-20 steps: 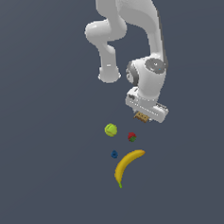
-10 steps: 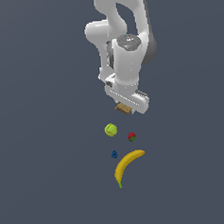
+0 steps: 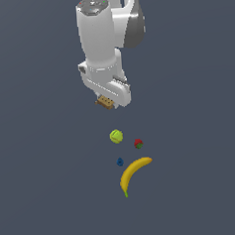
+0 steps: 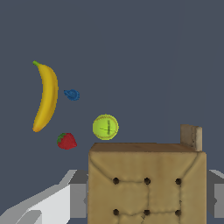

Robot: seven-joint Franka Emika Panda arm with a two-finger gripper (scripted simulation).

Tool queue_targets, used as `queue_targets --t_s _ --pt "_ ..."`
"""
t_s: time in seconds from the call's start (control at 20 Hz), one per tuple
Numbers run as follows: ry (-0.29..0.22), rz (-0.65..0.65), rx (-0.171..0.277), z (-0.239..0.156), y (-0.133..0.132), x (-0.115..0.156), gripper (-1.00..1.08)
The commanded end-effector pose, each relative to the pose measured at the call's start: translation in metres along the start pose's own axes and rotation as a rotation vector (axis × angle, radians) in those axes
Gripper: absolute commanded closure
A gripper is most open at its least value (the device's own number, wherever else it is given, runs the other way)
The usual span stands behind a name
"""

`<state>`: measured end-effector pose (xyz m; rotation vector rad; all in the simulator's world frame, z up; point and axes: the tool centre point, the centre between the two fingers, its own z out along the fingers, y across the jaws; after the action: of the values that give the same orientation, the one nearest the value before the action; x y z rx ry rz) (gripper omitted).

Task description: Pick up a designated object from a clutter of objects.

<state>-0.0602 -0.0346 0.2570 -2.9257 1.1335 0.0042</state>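
Observation:
The tan block with dark dots hangs under the white arm, held in my gripper (image 3: 107,102), well above the grey floor. In the wrist view the block (image 4: 146,183) fills the near part of the picture between the grey fingers (image 4: 78,199). Left on the floor from the clutter are a yellow-green tennis ball (image 3: 116,136), a red strawberry (image 3: 138,143), a tiny blue piece (image 3: 120,162) and a yellow banana (image 3: 134,172). In the wrist view the ball (image 4: 105,127), strawberry (image 4: 66,141), blue piece (image 4: 71,94) and banana (image 4: 46,97) lie beyond the block.
The plain dark grey floor (image 3: 45,194) spreads around the four items. The arm's white links (image 3: 100,36) stand above and behind the block.
The arm has swung toward the exterior view's left and risen, carrying the block away from the strawberry. The items on the floor have stayed put.

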Motion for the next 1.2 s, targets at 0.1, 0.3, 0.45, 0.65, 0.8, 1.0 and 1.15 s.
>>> queue_targets --t_s 0.1,0.3,0.45,0.65,0.8,1.0,1.15 --pt "0.000 0.000 0.000 -0.039 0.031 0.031 1.08" --pt "0.001 -0.001 -0.001 -0.072 0.056 0.059 1.08" --pt "0.002 -0.001 -0.002 -0.095 0.073 0.078 1.08" --pt "0.003 -0.002 -0.002 -0.119 0.090 0.099 1.08" --pt "0.003 -0.002 -0.003 -0.132 0.099 0.110 1.08" --pt "0.004 -0.002 -0.003 -0.144 0.107 0.121 1.08" --pt "0.004 -0.002 -0.003 -0.149 0.110 0.126 1.08"
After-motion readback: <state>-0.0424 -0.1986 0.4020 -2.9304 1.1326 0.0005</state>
